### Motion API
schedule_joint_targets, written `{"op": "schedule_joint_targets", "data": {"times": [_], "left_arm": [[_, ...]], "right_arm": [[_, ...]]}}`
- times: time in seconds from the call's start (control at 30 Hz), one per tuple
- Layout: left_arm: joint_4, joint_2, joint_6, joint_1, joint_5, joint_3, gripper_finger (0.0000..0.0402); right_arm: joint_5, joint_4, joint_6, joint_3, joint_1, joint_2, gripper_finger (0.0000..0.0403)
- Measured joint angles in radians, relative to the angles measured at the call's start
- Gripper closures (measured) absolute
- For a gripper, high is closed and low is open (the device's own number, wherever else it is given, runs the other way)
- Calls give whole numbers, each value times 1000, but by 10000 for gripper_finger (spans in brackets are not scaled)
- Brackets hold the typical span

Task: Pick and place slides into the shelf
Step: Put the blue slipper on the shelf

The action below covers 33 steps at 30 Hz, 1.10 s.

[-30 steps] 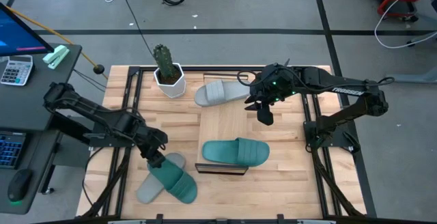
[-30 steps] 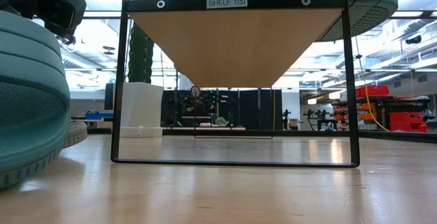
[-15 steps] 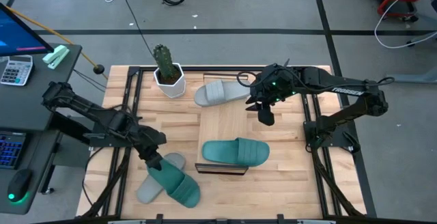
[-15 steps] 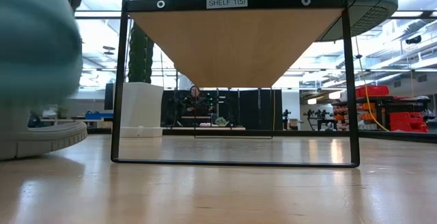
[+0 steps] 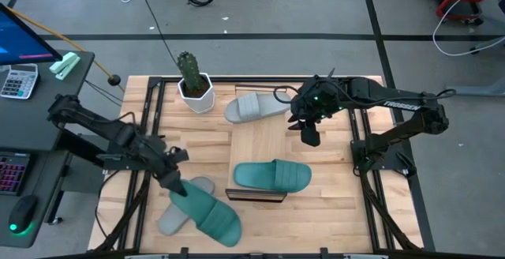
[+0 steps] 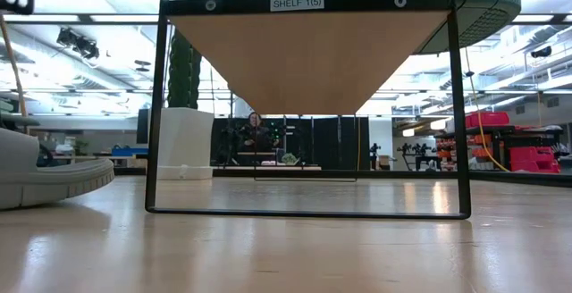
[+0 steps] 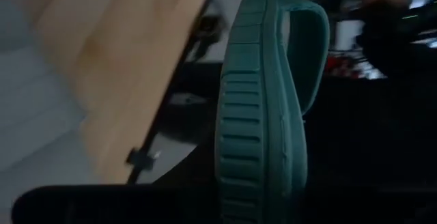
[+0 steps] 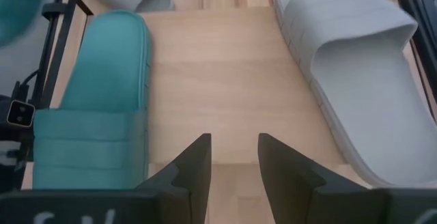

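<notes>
My left gripper (image 5: pixel 177 183), near the table's near left corner, is shut on a teal slide (image 5: pixel 209 213) that shows edge-on in the left wrist view (image 7: pixel 263 115). A grey slide (image 5: pixel 170 219) lies flat on the table under it (image 6: pixel 45 172). A second teal slide (image 5: pixel 272 175) lies on the near end of the shelf (image 5: pixel 260 142). A second grey slide (image 5: pixel 252 106) lies at the shelf's far end. My right gripper (image 5: pixel 310 135) hangs open above the shelf's right side, with nothing between its fingers (image 8: pixel 233 157). My left gripper holds the teal slide by the end away from its strap (image 7: pixel 256 197); the gripper's own body hides the exact place of contact. The fingers come slanting down from the table's left. The slide is lifted clear of the table and reaches out toward the near right.
A cactus in a white pot (image 5: pixel 193 85) stands at the far left of the table. The shelf stands on dark metal rails (image 6: pixel 156 105) with open room beneath its board. Bare board lies between the two slides on the shelf (image 8: pixel 218 74).
My left gripper has risen and tipped its fingers upward, keeping its hold. The teal slide has come up off the table and the grey slide and has left the low view; its free end has swung toward the table's near right.
</notes>
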State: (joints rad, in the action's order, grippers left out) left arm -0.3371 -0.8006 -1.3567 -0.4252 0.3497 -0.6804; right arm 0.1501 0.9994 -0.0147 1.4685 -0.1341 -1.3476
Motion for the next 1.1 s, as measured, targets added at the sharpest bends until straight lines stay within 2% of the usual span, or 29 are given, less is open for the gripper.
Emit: {"op": "schedule_joint_targets", "data": {"times": [0.17, 0.43, 0.67, 0.87, 1.1], "left_arm": [[72, 54, 13, 3, -94, -1, 326], [80, 102, 51, 3, -354, -1, 308], [141, 101, 77, 18, -564, -1, 326], [289, 84, 159, 87, -604, -2, 311], [406, -16, 191, 178, -554, -2, 326]], "right_arm": [[0, 8, 0, 0, 0, 0, 275], [0, 30, -7, 0, 0, 20, 278], [-14, 49, -60, 0, 0, 107, 292], [-51, 52, -122, 0, 0, 197, 298], [-66, 55, -164, 0, 0, 272, 298]]}}
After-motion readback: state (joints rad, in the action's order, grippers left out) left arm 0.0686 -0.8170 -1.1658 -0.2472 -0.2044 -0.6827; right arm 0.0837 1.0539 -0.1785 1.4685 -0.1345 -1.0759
